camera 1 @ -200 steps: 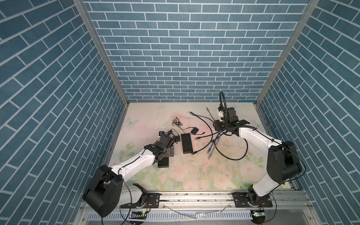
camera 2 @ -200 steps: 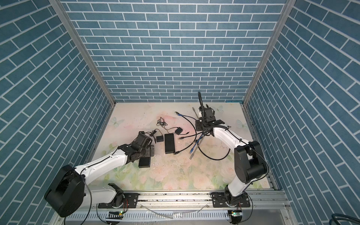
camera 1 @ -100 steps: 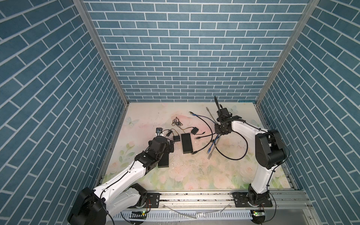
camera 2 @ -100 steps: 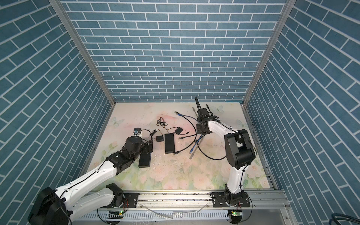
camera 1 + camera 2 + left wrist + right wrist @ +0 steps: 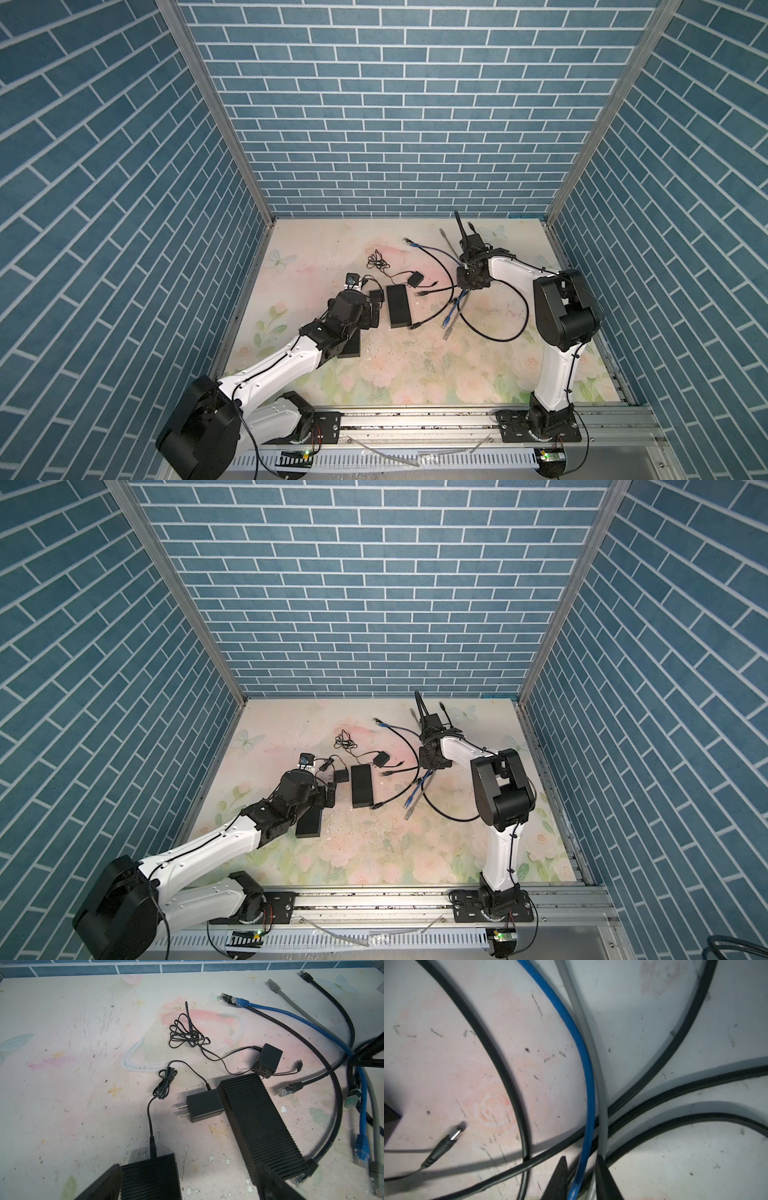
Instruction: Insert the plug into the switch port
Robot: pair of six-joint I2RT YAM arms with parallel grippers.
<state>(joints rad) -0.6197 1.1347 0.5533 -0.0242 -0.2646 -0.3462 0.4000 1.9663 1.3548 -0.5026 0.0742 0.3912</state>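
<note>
Right hand (image 5: pixel 581 1157) is down low over the cable tangle at the right of the bench (image 5: pixel 415 374). Its two fingers stand close together with the blue cable (image 5: pixel 588 1084) running between them. The grey cable (image 5: pixel 602 1095) lies tight against the blue one by one finger. Cannot tell from the wrist view whether the fingers already pinch the blue cable or only straddle it, nor whether the grey one is caught in as well. The grasp point is mid-length on the cable, not at an end. The nearer blue plug (image 5: pixel 362 1151) lies free on the bench beside a grey plug. It is to the right of the middle switch (image 5: pixel 398 307) and apart from it. The cable's other plug sits toward the back wall. A black cable (image 5: pixel 336 1093) ends right against the near corner of that switch, and it is not plugged in. Left hand (image 5: pixel 188 1167) hangs wide open and empty over the second switch (image 5: pixel 149 1176), which has a thin power lead going into its far end. A power adapter (image 5: pixel 204 1105) lies against the side of the middle switch. Judgement: early stage. At best a cable is being picked, and no blue plug is at a port. Left to do: secure the grip, bring the plug end round to a switch's port face, line it up and push it home. The open left hand could steady the switch. No view shows a port face.
</note>
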